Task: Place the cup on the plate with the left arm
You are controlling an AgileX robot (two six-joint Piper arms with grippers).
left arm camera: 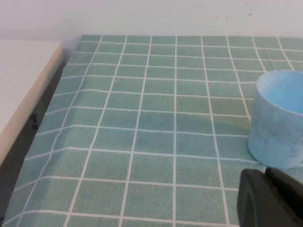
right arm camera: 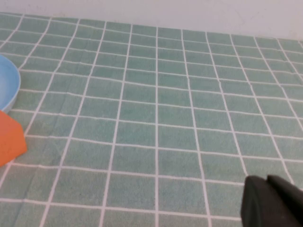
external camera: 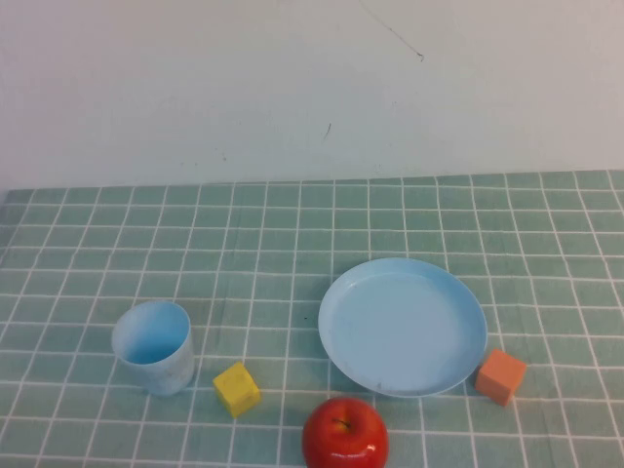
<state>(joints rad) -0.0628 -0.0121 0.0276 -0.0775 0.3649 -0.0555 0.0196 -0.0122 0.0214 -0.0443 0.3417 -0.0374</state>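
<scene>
The pale-blue cup (external camera: 153,346) stands upright on the green checked cloth at the front left. The round light-blue plate (external camera: 403,325) lies empty to its right, near the middle. Neither arm shows in the high view. In the left wrist view my left gripper (left arm camera: 265,172) is shut and empty, its tips just short of the cup (left arm camera: 279,118), well above the cloth. In the right wrist view my right gripper (right arm camera: 267,178) is shut and empty over bare cloth, with the plate's rim (right arm camera: 7,87) at the picture's edge.
A yellow cube (external camera: 237,388) sits just right of the cup. A red apple (external camera: 344,434) lies in front of the plate. An orange cube (external camera: 501,375) sits at the plate's right rim and shows in the right wrist view (right arm camera: 9,137). A white wall stands behind. The cloth's left edge drops beside a white surface (left arm camera: 23,80).
</scene>
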